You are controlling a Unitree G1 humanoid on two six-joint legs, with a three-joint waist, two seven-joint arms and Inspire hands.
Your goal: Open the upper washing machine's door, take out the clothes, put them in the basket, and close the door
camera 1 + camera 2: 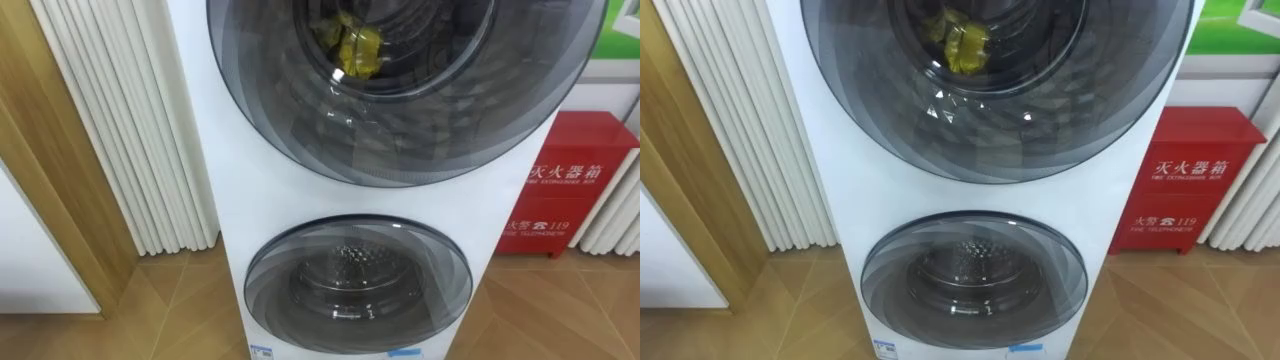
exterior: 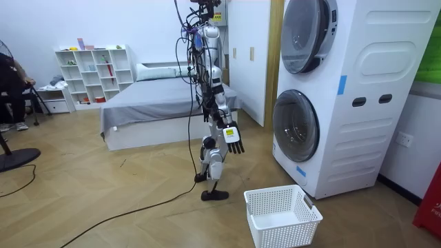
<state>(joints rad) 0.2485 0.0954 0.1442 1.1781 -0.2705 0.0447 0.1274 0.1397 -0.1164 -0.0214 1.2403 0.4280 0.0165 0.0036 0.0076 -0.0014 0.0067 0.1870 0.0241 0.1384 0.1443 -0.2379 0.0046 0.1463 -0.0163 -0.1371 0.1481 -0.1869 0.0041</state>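
Observation:
A white stacked washing machine (image 2: 358, 96) stands right before me, with two round dark-glass doors, both closed. Behind the upper door (image 1: 400, 90) lies a yellow piece of clothing (image 1: 358, 48) inside the drum, also seen in the right eye view (image 1: 962, 42). The drum behind the lower door (image 1: 358, 280) looks bare. In the room view I stand about a step from the machine, facing it. My right hand (image 2: 233, 136) hangs at my side with straight fingers, holding nothing. A white plastic laundry basket (image 2: 282, 213) sits on the floor in front of the machine.
A red cabinet (image 1: 570, 185) stands on the floor to the machine's right, and a white ribbed panel (image 1: 130, 120) beside a wooden frame to its left. Behind me are a bed (image 2: 158, 110), a white shelf (image 2: 93, 76) and a seated person (image 2: 10, 89).

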